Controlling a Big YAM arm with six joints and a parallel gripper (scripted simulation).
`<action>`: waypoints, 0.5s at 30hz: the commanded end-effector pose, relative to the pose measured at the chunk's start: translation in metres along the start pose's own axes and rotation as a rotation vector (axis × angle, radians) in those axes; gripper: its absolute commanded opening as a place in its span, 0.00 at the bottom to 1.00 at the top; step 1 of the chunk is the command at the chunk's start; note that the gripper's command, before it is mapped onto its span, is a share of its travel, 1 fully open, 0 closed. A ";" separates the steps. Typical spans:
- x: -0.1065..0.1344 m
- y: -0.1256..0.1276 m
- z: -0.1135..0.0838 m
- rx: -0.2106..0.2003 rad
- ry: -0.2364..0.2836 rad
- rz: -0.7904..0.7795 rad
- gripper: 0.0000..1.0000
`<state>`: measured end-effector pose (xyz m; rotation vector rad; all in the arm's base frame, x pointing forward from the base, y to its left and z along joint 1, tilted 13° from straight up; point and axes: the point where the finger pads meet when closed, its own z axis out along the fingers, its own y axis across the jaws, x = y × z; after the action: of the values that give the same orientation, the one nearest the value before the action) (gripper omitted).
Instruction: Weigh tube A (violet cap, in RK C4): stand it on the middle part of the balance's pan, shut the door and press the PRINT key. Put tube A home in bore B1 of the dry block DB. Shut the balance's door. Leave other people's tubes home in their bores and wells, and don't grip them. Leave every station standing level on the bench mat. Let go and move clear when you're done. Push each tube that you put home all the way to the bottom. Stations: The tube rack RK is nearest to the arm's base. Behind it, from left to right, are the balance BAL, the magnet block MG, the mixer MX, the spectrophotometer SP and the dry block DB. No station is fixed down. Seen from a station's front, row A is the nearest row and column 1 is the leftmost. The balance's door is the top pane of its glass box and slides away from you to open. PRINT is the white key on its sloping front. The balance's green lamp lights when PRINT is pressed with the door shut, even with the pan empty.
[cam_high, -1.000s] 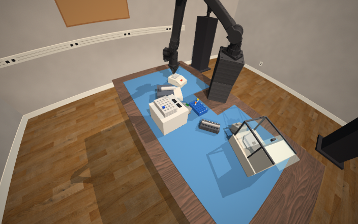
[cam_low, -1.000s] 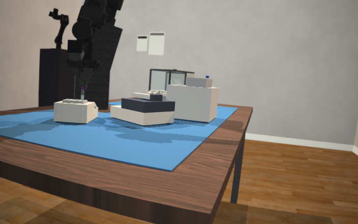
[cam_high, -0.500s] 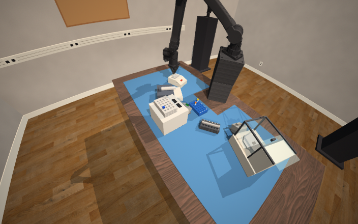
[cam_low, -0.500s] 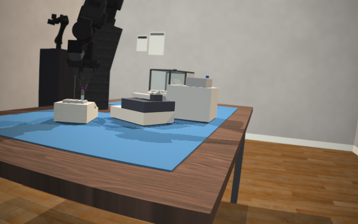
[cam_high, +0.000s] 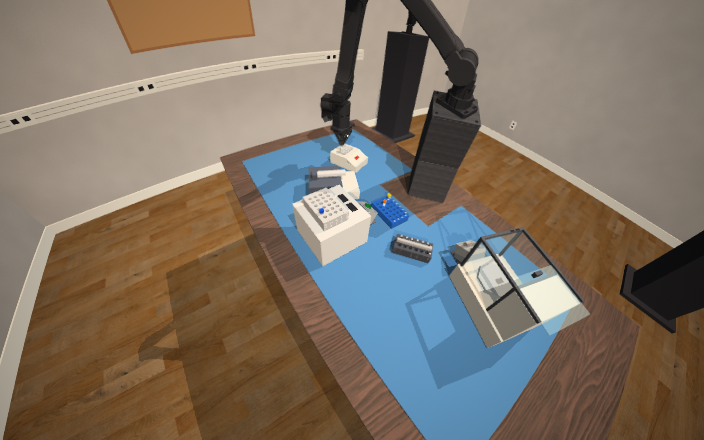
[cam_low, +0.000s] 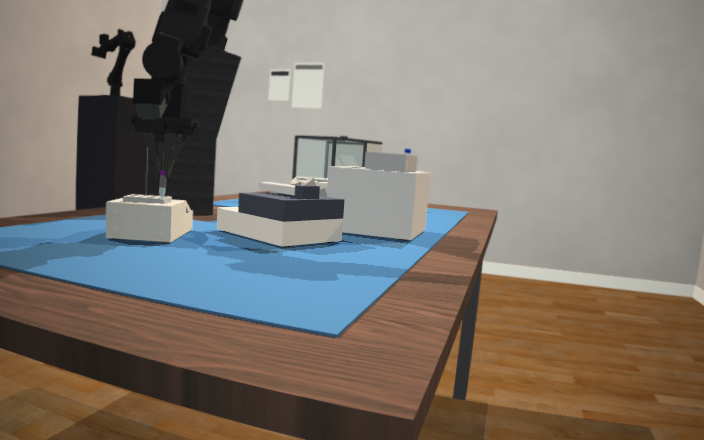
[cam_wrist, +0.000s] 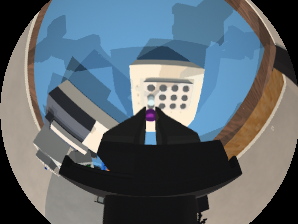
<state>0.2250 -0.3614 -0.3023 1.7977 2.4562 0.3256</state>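
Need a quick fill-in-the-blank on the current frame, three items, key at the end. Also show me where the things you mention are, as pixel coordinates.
1. The end effector (cam_high: 343, 143) (cam_low: 162, 168) (cam_wrist: 150, 111) grips a tube (cam_low: 162, 182) (cam_wrist: 151, 103) whose cap is ____.
2. That tube is over the white station called the ____.
3. The tube rack (cam_high: 390, 211) is coloured ____.
4. The lone cap on the mixer (cam_high: 343, 248) (cam_low: 371, 202) is coloured ____.

Missing words: violet; dry block; blue; blue.

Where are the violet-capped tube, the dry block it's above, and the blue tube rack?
violet-capped tube (cam_low: 162, 173) (cam_wrist: 150, 115): exterior and wrist views, on its cap
dry block (cam_high: 348, 165) (cam_low: 137, 223) (cam_wrist: 194, 75): all views, on its pale housing
blue tube rack (cam_high: 393, 213): top view, on its upper face
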 end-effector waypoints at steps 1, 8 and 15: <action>0.018 0.005 0.012 0.002 0.032 0.000 0.09; 0.019 0.003 0.012 0.003 0.037 -0.001 0.09; 0.020 0.002 0.012 0.004 0.043 -0.008 0.09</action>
<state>0.2249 -0.3610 -0.3023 1.7972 2.4559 0.3252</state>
